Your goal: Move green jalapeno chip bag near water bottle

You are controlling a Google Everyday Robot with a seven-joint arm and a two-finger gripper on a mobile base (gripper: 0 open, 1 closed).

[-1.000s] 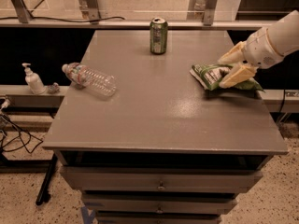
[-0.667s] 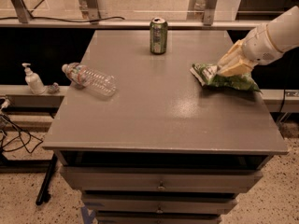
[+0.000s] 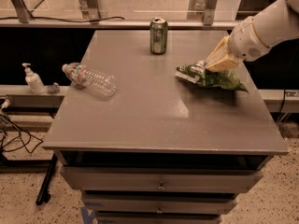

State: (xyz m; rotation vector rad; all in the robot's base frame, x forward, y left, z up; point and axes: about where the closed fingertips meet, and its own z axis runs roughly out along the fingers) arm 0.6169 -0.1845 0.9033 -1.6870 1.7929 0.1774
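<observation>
The end effector (image 3: 202, 65) pinches the green jalapeno chip bag (image 3: 219, 80), held left-to-right just above the table (image 3: 154, 125); the water bottle (image 3: 91, 77) lies well apart, cap pointing left

I see my arm (image 3: 266, 24) coming in from beyond the right edge of the table (image 3: 154, 125), with the forearm sloping down to the left. The gripper (image 3: 204, 66) sits low by the right edge, toward the far right corner, pinching the green jalapeno chip bag (image 3: 219, 80).

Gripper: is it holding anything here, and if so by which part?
The gripper appears to be pinching the green jalapeno chip bag, gripping its upper edge near the white-label end, at the table's right side.
</observation>
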